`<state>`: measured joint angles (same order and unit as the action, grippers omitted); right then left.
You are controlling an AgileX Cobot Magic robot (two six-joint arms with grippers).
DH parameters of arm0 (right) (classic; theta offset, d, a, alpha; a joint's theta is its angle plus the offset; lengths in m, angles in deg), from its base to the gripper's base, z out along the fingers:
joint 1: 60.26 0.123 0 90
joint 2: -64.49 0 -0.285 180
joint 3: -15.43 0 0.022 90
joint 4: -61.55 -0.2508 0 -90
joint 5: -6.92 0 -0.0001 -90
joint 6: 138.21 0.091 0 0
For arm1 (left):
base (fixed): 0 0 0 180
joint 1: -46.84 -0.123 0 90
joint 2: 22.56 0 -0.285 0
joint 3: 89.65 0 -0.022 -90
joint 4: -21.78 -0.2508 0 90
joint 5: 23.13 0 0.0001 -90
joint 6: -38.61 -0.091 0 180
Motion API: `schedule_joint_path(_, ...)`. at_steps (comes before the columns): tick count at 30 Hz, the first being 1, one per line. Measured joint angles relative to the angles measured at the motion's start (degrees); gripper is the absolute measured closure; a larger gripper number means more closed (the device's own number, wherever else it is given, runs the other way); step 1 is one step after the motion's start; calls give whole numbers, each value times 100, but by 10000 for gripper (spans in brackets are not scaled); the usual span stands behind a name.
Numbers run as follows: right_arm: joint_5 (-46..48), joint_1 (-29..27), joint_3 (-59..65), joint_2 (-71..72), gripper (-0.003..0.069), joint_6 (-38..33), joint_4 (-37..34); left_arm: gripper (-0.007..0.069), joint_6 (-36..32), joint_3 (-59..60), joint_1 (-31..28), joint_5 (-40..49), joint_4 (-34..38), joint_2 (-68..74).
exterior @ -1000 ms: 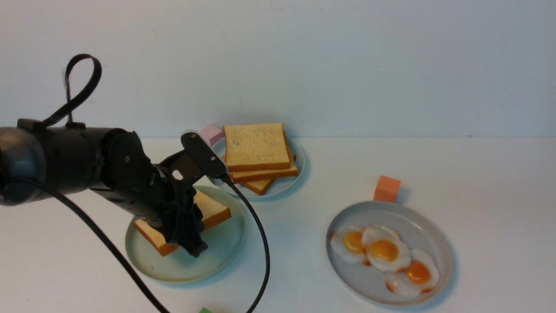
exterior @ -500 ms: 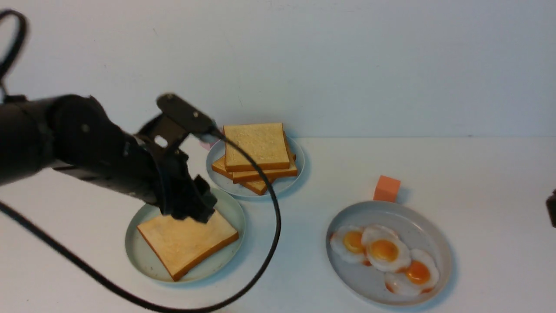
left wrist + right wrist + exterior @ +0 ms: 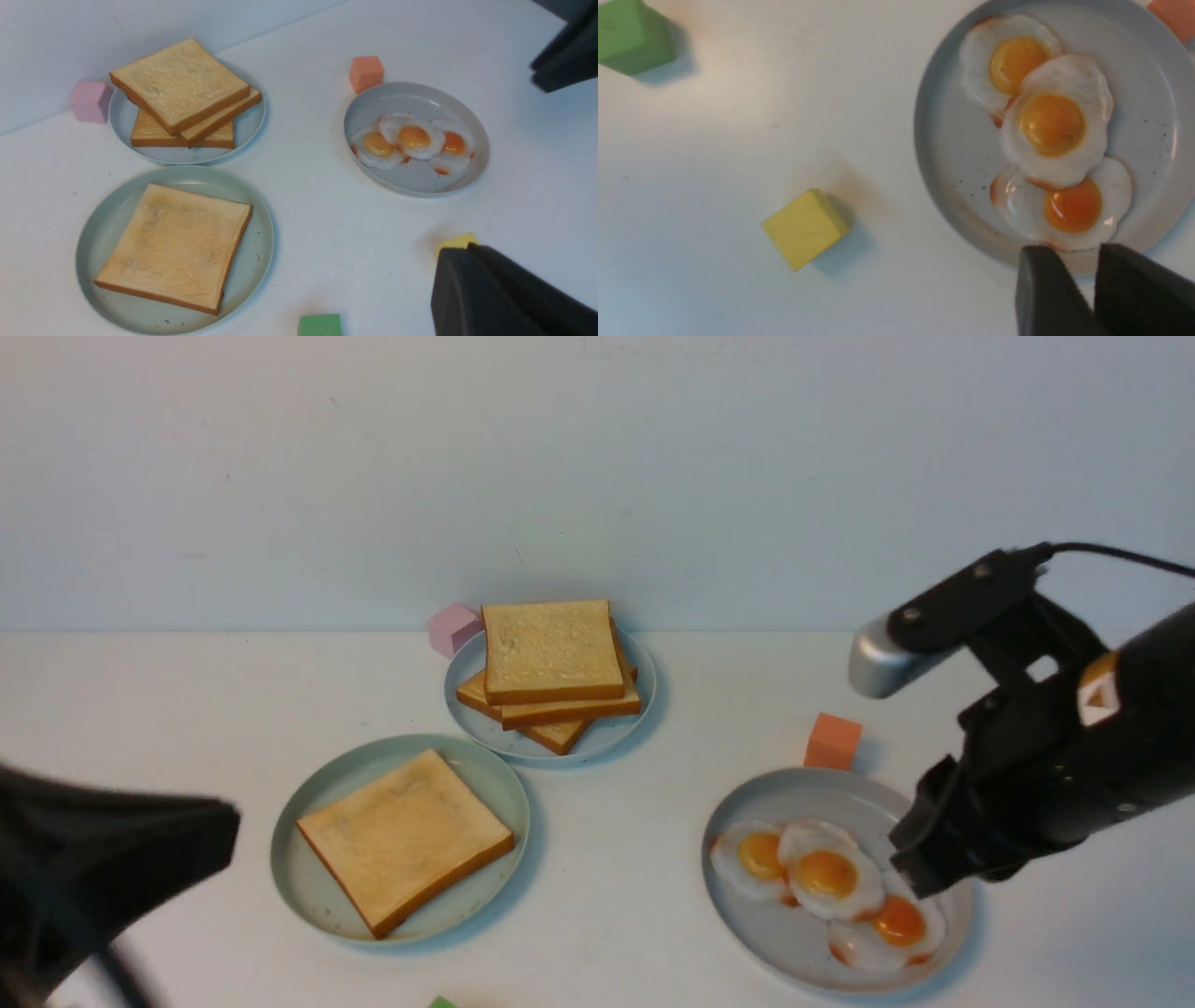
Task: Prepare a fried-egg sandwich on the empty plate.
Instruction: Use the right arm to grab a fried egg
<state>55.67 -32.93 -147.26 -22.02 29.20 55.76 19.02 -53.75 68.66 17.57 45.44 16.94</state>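
Observation:
One toast slice (image 3: 406, 835) lies flat on the round mint-green plate (image 3: 308, 887), with nothing holding it. My left gripper (image 3: 460, 252) is shut and empty, pulled back toward the near left; in the front view its arm (image 3: 93, 877) is a dark blur. Three overlapping fried eggs (image 3: 826, 873) lie on the grey speckled plate (image 3: 803, 952). My right gripper (image 3: 1078, 254) hovers over that plate's edge beside one fried egg (image 3: 1071, 205). Its fingers stand a little apart with nothing between them. The front view shows this gripper (image 3: 920, 868) above the plate's right side.
A stack of toast slices (image 3: 551, 649) sits on a smaller bluish-grey plate (image 3: 635, 709) at the back. Small blocks are scattered around: pink (image 3: 453, 625), orange (image 3: 831, 740), green (image 3: 441, 1002) and yellow (image 3: 805, 227).
My left gripper let go of the toast slice, which now lies flat on the mint-green plate, then withdrew to the near left and shut. My right arm came in over the egg plate, jaws parting.

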Motion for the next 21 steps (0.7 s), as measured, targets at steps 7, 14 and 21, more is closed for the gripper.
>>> schedule_joint_path(7, -578, -406, -101, -1239, 97, 154, 73, 638, 183, 690, 0, -156, 83, -1645)
schedule_joint_path(14, -463, -545, -706, -2214, -8, 165, -70, 638, 201, 734, 0, -272, 96, -1860)
schedule_joint_path(21, -563, -415, -986, -2387, 89, 399, -222, 638, 201, 752, 0, -278, 89, -1860)
